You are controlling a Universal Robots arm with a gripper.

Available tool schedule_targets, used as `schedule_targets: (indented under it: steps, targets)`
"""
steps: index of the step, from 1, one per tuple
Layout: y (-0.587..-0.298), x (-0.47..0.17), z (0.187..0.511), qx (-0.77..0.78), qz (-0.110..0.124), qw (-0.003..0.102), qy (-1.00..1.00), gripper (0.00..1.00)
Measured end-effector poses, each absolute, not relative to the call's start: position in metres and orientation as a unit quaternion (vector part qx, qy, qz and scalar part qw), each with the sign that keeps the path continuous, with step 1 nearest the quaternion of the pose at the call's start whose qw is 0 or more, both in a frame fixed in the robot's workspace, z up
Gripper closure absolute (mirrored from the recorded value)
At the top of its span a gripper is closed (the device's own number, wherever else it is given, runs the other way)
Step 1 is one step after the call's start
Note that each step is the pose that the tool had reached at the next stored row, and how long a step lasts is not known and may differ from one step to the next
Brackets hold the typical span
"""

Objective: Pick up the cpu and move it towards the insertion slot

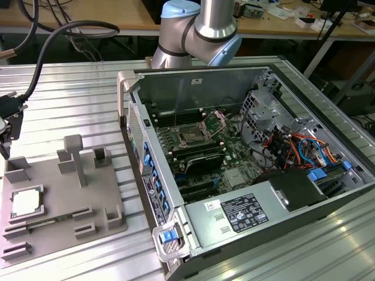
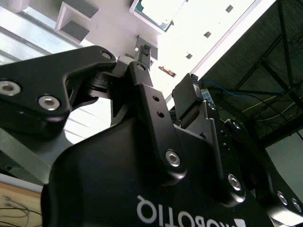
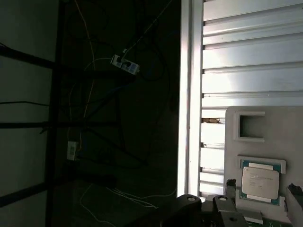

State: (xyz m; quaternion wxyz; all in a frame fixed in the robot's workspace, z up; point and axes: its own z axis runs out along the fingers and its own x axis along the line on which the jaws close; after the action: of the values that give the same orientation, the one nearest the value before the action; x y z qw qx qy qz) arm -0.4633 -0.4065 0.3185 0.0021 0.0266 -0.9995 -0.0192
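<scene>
So the hand [image 1: 8, 137] hovered over the tray end of the worktop [image 1: 70, 93]. As far as I could make out its fingers [image 2: 147, 85] were spread apart and gripping nothing.

The cpu [image 1: 26, 202] lay flat in its pocket on the grey tray [image 1: 64, 199], below the hand and a touch over to its case side, clearly not touching it. In the first wrist view the chip lined up roughly between the fingertips, so the aim looked decent.

My take: a good pick here meant dropping straight down and staying centred, with the pads on two opposite edges of the chip rather than on the pocket's raised lips. It also wanted a gentle squeeze, since the thing looked thin.

The insertion slot [image 1: 193, 136] sat well away from the hand, beyond the tray, inside the open computer case [image 1: 293, 146].
</scene>
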Motion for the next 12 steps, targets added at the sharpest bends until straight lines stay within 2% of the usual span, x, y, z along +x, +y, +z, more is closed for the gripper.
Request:
schedule_targets:
  steps: [6, 7, 12]
  targets:
    - [-0.4065, -0.4633, 0.3182, 0.027, -0.019, 0.002, -0.999, 0.51]
    - [-0.4065, -0.4633, 0.3182, 0.027, -0.019, 0.002, -0.999, 0.45]
    - [-0.4065, -0.4637, 0.3155, 0.027, -0.019, 0.002, -0.999, 0.45]
